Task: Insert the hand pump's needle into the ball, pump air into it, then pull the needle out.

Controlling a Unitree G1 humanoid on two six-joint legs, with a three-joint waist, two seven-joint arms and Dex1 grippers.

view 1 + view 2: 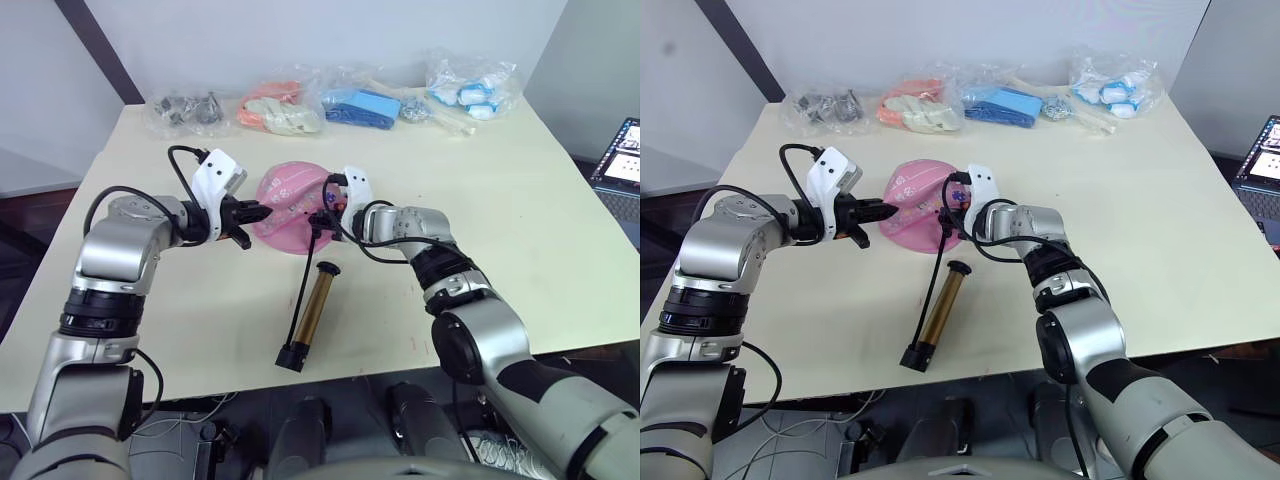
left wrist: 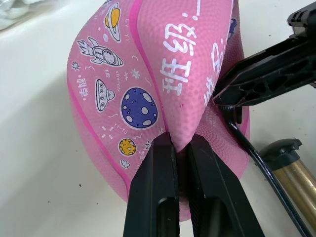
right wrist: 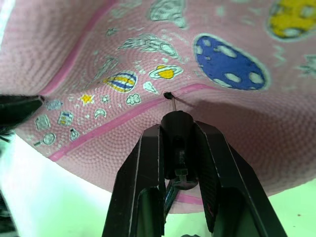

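Observation:
The pink ball (image 1: 288,200) lies sagging at the table's middle, printed with planets and rockets. My left gripper (image 2: 179,144) is shut on a raised fold of the ball's skin at its left side. My right gripper (image 3: 177,129) is shut on the black fitting of the needle (image 3: 171,100) at the ball's right side. The thin pin's tip meets the small dark valve hole (image 3: 167,95) on a seam line. The hand pump (image 1: 314,305) lies flat on the table in front of the ball, and its black hose (image 1: 306,275) runs up to the right gripper.
Several clear bags line the table's far edge: grey parts (image 1: 187,110), orange and cream items (image 1: 280,108), blue items (image 1: 362,105), white and blue items (image 1: 472,90). A laptop (image 1: 622,160) sits beyond the table's right edge.

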